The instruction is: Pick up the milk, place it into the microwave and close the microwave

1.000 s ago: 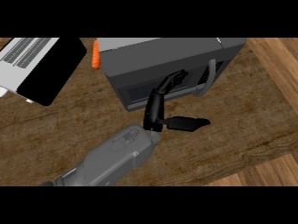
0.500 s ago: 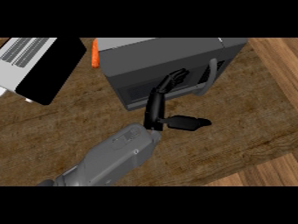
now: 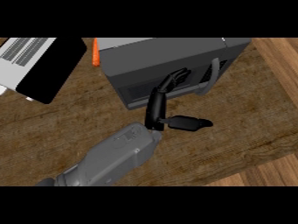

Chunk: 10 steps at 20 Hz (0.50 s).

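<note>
Left hand (image 3: 156,105), fingers straight and thumb stuck out sideways, has stayed in place at the microwave door (image 3: 135,89) beside its handle (image 3: 210,76); the door looks shut. No milk shows anywhere; it is probably inside the microwave (image 3: 170,54), so the task seems nearly done.

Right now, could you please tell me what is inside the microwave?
Nothing inside the microwave can be seen: its door covers the opening, with the left robot hand touching it. No milk shows, so whether it is inside cannot be told.
</note>
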Available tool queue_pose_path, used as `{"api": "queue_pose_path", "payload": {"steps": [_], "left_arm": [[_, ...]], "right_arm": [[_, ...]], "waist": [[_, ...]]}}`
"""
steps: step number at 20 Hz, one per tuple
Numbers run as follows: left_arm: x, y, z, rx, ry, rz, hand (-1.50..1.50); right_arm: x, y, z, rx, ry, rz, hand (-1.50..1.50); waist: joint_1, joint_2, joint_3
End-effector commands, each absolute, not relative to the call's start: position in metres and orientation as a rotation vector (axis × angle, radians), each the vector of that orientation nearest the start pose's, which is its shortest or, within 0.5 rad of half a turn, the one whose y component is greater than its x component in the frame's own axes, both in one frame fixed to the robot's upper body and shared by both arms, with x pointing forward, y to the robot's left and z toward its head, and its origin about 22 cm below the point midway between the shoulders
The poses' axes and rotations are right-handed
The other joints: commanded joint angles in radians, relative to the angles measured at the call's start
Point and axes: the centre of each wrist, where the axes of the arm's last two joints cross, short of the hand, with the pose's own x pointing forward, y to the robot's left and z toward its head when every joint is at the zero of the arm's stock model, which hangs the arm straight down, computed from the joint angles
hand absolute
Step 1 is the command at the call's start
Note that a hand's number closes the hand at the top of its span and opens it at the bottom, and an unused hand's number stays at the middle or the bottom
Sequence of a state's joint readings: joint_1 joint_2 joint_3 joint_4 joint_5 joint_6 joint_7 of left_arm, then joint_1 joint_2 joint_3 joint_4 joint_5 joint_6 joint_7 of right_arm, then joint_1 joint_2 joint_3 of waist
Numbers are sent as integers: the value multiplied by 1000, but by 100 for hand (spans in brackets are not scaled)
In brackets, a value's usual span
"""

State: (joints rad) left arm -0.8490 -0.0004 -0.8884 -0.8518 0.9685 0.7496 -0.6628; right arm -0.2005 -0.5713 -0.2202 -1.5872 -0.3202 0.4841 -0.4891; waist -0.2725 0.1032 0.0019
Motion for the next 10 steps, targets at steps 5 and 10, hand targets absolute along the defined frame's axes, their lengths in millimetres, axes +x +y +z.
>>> {"api": "queue_pose_path", "payload": {"steps": [5,10], "left_arm": [[343,7,31,-103,-1855,13,-150],[342,8,26,-89,-1856,18,-150]], "right_arm": [[289,-383,136,303,-2211,462,-150],[294,-391,138,345,-2203,436,-150]], "waist": [[-6,7,-2],[-12,7,-1]]}}
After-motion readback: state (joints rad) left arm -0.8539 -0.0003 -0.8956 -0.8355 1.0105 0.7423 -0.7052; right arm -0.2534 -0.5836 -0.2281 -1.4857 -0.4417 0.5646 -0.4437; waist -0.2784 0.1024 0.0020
